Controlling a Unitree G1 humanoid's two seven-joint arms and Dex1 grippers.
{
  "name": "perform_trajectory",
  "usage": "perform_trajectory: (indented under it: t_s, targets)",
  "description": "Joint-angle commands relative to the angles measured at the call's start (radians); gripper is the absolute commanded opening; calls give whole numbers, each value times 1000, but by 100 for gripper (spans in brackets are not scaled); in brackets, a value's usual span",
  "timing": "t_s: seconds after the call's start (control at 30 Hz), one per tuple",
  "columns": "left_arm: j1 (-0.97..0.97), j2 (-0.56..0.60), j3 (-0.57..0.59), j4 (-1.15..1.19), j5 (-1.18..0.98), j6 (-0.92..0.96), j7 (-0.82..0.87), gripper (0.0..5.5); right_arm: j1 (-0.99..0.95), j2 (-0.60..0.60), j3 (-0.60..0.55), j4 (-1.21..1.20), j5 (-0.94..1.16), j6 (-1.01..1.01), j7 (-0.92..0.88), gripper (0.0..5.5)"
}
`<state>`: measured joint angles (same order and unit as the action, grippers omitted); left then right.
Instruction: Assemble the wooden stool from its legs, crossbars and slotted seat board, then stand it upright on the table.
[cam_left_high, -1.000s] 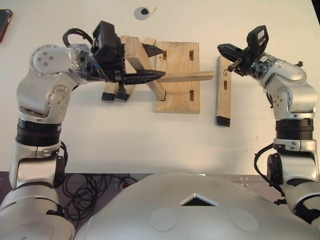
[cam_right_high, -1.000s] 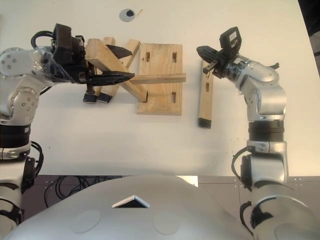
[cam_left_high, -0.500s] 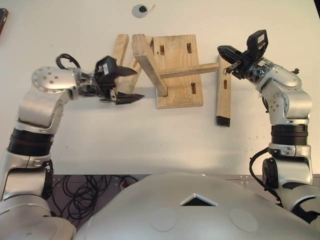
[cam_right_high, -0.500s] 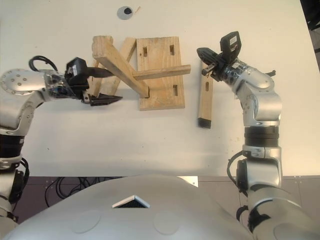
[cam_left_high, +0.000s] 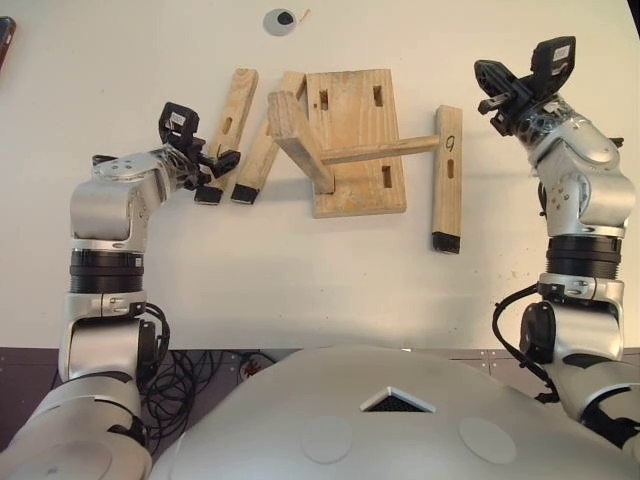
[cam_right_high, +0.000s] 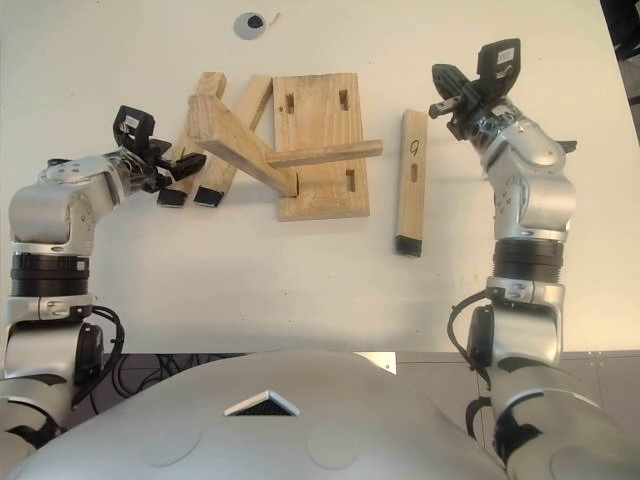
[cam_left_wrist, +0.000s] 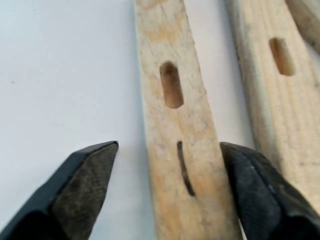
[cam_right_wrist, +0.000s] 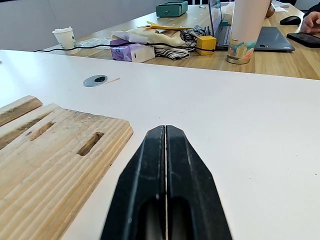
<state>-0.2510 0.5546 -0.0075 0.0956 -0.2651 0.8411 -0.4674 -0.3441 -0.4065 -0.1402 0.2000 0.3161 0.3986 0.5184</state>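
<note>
find the pale flat wooden seat board with four slots (cam_left_high: 355, 140) lying in the upper middle of the left eye view. note one thick wooden leg (cam_left_high: 295, 140) plugged into it and leaning toward the upper left, with a thin wooden crossbar (cam_left_high: 385, 151) jutting right from that leg. count three loose slotted legs flat on the white table (cam_left_high: 300, 260): the leftmost black-capped leg (cam_left_high: 230, 120) and its neighbouring leg (cam_left_high: 262, 150) left of the board, and a third black-capped leg (cam_left_high: 447, 178) right of it.

see the left gripper (cam_left_wrist: 169, 145) spread open, straddling the leftmost leg near its capped end without pinching it. see the right gripper (cam_right_wrist: 165, 135) pressed shut on nothing, hovering at the upper right, well apart from the third leg.

probably the pickup of the leftmost leg. to do it well, centre the leg between the fingers (cam_left_wrist: 80, 185), settle low enough to catch both narrow edges, and squeeze squarely. stay off the oval slot (cam_left_wrist: 171, 91) so the crossbar can enter it later. mind the neighbouring leg just beside; lift straight up and level before turning.
</note>
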Motion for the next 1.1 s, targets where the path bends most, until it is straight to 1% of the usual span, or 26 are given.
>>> perform_trajectory:
  t_s: [0.03,0.07,0.1,0.13,0.17,0.23,0.27,0.33,0.43,0.5,0.6,0.67,0.77,0.87,0.9,0.93,1.0,1.1]
  targets:
    - [52,-2,-22,22,22,48,2,302,-24,-7,-8,8,-11,-10,-9,0]
    - [56,-9,-17,25,24,42,6,285,-26,-6,-7,10,-14,-13,-12,0]
    - [54,-13,-6,32,29,5,10,282,-30,-5,-7,13,-18,-17,-14,0]
    - [50,-17,5,36,34,-25,15,265,-33,-5,-7,15,-21,-21,-15,0]
    - [37,-25,29,42,35,-76,25,258,-39,-3,-10,17,-22,-29,-19,0]
    - [-22,-34,80,56,41,-226,44,225,-71,6,-24,30,-11,-30,-31,0]
    - [-62,-36,98,65,47,-316,48,217,-95,15,-34,39,-2,-38,-39,0]
    - [-158,-33,107,67,52,-487,9,196,-163,24,-73,61,83,19,2,0]
    - [-344,-49,101,57,-25,-588,-136,196,-357,20,-197,118,343,203,105,47]
    - [-437,-42,71,72,-39,-599,-220,196,-474,6,-222,149,451,285,184,84]
    - [-508,-54,61,53,-74,-587,-278,196,-588,2,-243,208,502,309,214,134]
    - [-535,-85,63,5,-156,-531,-330,196,-618,2,-244,209,547,342,267,164]
    - [-551,-107,60,-39,-241,-467,-383,191,-628,-1,-257,194,648,455,345,215]
    - [-576,-130,94,-102,-402,-334,-417,150,-633,-17,-259,210,709,538,424,255]
    - [-583,-136,111,-117,-459,-288,-422,121,-643,-21,-268,228,725,555,446,284]
    - [-587,-139,123,-124,-497,-257,-422,113,-650,-24,-275,242,739,568,460,294]
    - [-580,-121,108,-119,-472,-248,-411,75,-647,-41,-264,239,718,551,488,334]
    - [-513,-5,37,-122,-297,-319,-426,36,-604,-105,-291,213,688,526,478,369]
